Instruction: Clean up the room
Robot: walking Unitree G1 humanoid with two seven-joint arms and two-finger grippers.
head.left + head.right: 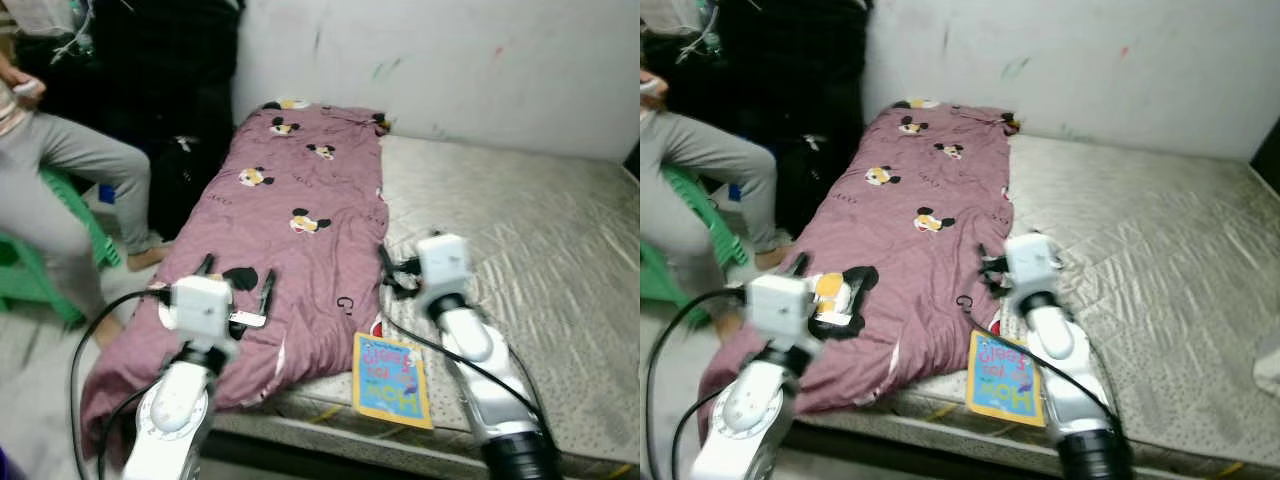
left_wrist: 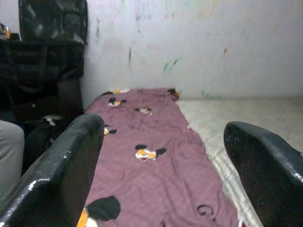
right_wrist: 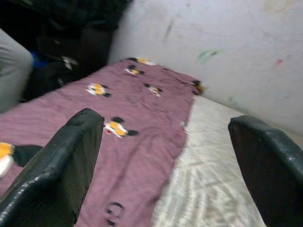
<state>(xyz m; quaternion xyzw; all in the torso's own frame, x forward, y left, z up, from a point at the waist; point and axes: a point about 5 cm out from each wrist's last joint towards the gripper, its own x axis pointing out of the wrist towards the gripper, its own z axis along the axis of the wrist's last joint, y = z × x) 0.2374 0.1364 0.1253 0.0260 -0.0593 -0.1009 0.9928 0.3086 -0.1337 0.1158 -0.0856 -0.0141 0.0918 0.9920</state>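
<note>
Left gripper [image 1: 237, 282] and right gripper [image 1: 389, 270]: fingers wide apart, empty, left over purple blanket [image 1: 290, 190], right at its right edge. Risk: booklet [image 1: 388, 379] at 6 o'clock on mattress [image 1: 520, 230] edge slides off if blanket dragged.

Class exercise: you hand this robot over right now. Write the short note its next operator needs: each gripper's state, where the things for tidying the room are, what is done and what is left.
Left gripper: jaws open, empty, above the near end of the purple blanket.
Right gripper: jaws open, empty, at the blanket's right edge, where it meets the bare mattress.
Blanket: spread along the left side of the mattress, near end hanging over the front edge.
Colourful booklet: at the mattress front edge, between the arms.
A seated person is on the left beside the bed.
Done: nothing picked up or folded. Left: blanket and booklet both need handling.
</note>
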